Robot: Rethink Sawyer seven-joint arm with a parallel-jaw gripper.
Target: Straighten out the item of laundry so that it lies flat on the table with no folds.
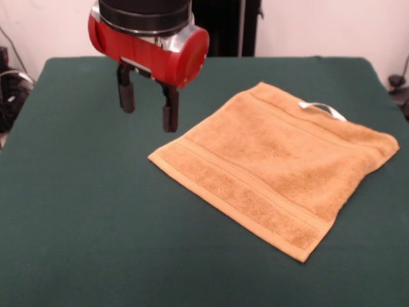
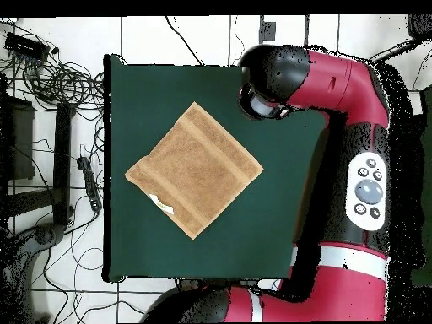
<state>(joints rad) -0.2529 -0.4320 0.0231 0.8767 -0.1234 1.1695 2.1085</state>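
Note:
The golden-orange towel (image 1: 276, 167) lies spread flat on the dark green table (image 1: 83, 217), turned like a diamond, with border bands near two edges and a small white label (image 1: 323, 108) at its far edge. It also shows in the overhead view (image 2: 194, 170), where the label (image 2: 160, 202) is at its lower left. My gripper (image 1: 147, 106) hangs above the table just left of the towel's left corner, open and empty, not touching the towel. In the overhead view the arm's head (image 2: 267, 84) hides the gripper.
The red arm (image 2: 354, 135) runs along the table's right side in the overhead view. Cables and gear (image 2: 51, 126) lie on the floor left of the table (image 2: 287, 211). Dark objects (image 1: 9, 89) stand beyond the table's left edge in the front view.

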